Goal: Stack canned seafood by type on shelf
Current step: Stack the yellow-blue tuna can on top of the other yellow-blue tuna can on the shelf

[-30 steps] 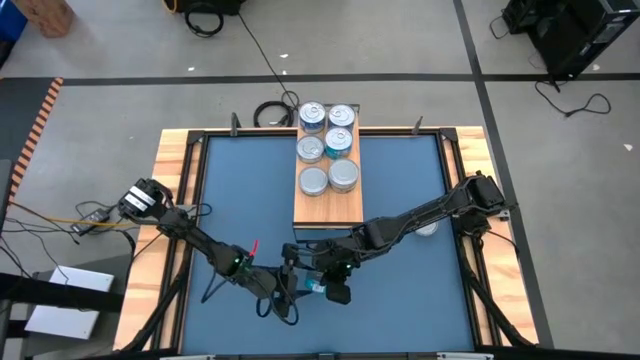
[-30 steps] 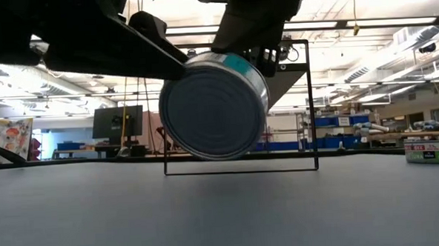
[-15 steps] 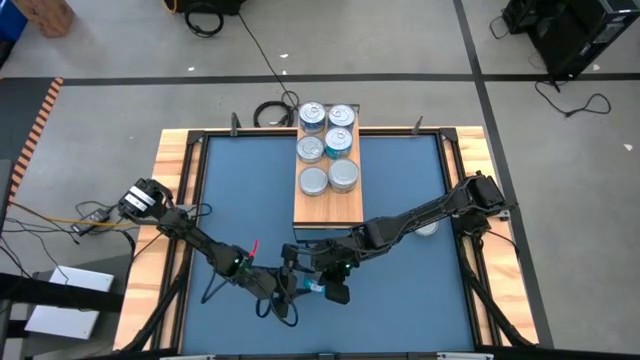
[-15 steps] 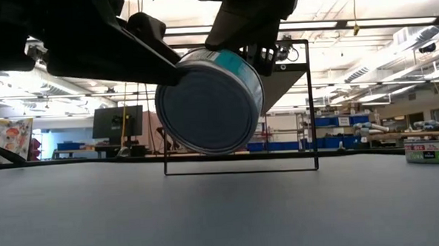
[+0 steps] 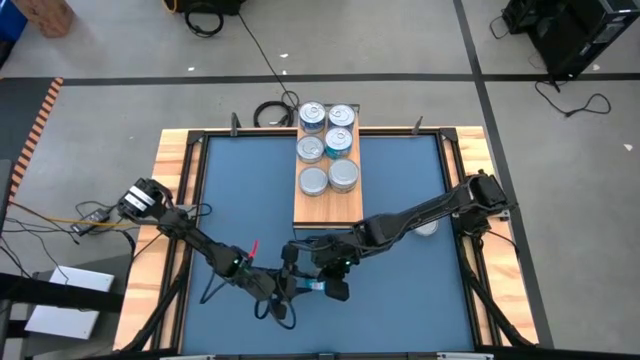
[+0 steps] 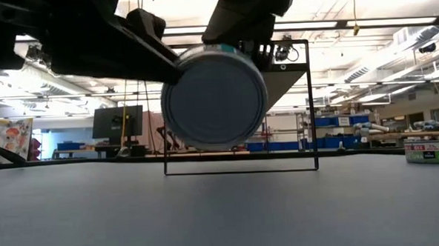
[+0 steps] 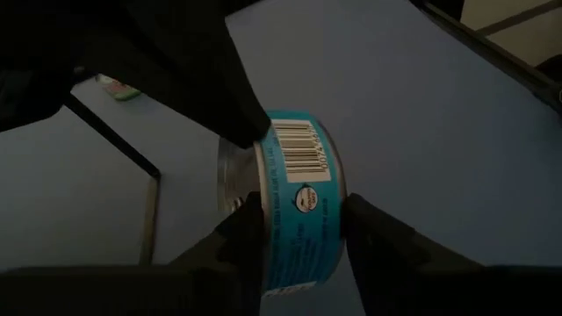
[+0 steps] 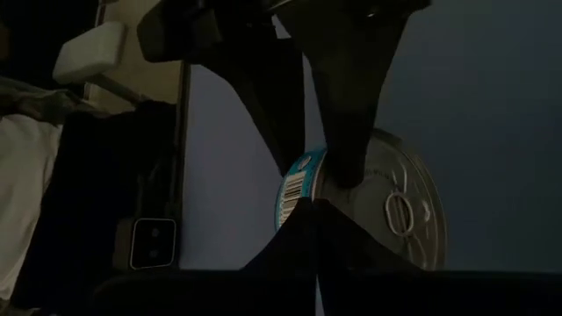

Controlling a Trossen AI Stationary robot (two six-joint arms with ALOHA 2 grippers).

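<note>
One teal-sided can [image 6: 215, 101] of the canned seafood hangs on edge above the blue mat near the table's front, its plain bottom facing the near edge. Both grippers meet at it: my left gripper [image 5: 300, 287] comes from the left and my right gripper [image 5: 322, 278] from the far right. In the right wrist view the can's [image 8: 378, 206] lid with its pull tab shows. The shelf [image 5: 328, 205], a wood-topped block, stands at the table's far middle. Several silver-lidded cans [image 5: 327, 145] stand on its far part. My left gripper [image 7: 299, 230] has the can [image 7: 299, 189] between its two fingers, one on the lid [image 7: 230, 180] and one on the bottom face. The fingers reach in from the table's left, slanting down. The can stands on edge, clear of the mat. My right gripper [image 8: 316, 206] is shut on the can's rim [image 8: 307, 175], where the lid meets the teal side, at the can's upper part. It comes from above, slanting down from the far right.
One more can [image 5: 427, 228] lies on the mat under the right arm; in the low view this can [image 6: 431, 151] sits at the far right. A wooden frame [image 5: 170, 200] borders the mat. The shelf's near end is bare wood.
The can has turned in the air. Its teal side showed in the low view before. Now its flat bottom faces the near edge squarely. Both arms have stayed in place.
</note>
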